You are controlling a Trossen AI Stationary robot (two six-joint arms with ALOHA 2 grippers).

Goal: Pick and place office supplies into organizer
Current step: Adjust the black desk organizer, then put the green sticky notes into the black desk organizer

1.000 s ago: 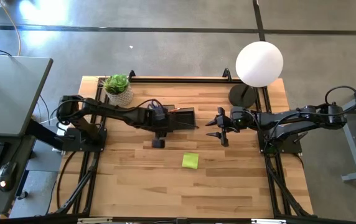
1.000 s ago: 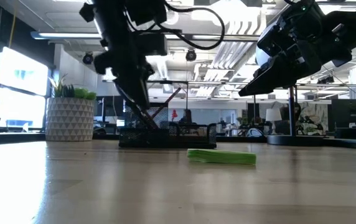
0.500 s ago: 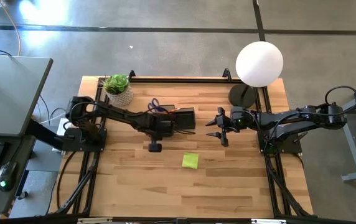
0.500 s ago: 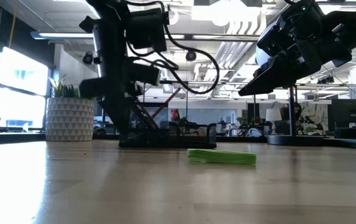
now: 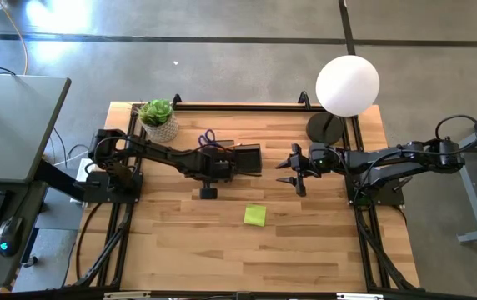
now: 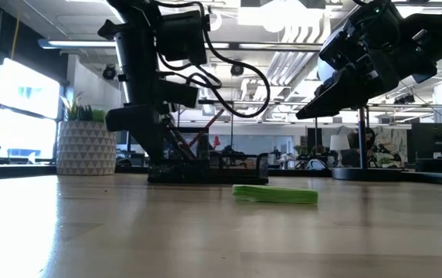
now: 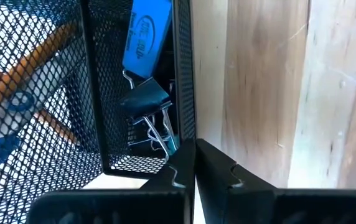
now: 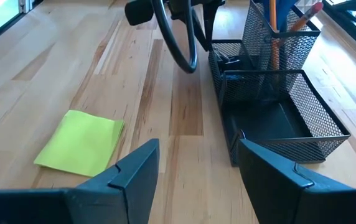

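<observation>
The black mesh organizer (image 5: 247, 157) stands at mid-table, toward the far side. Its tall section holds orange pencils (image 8: 304, 18) and the blue-handled scissors (image 5: 208, 137). A low compartment holds black binder clips (image 7: 145, 99) and a small blue piece (image 7: 145, 34). My left gripper (image 7: 195, 155) is shut, pointing down at the organizer's wall (image 7: 183, 74) beside the clips. The yellow-green sticky note pad (image 5: 254, 216) lies flat on the table, nearer than the organizer. My right gripper (image 5: 292, 172) hovers open to the right of the organizer, with the pad (image 8: 81, 142) ahead of its fingers. My left gripper comes from above with its shut fingertips (image 7: 178, 171) right at the rim of the organizer's side wall (image 7: 187, 124). Whether they touch or pinch that wall I cannot tell.
A potted green plant (image 5: 157, 119) stands at the far left corner. A lamp with a black round base (image 5: 325, 127) and white globe (image 5: 347, 85) stands at the far right. The wooden table (image 5: 222, 250) lies bare nearer than the pad.
My left arm has swung from a slant to upright and sunk toward the organizer, shifting a little toward the table's near-left. The scissors' handles now show behind it. The right arm, the pad and the organizer have kept still.
</observation>
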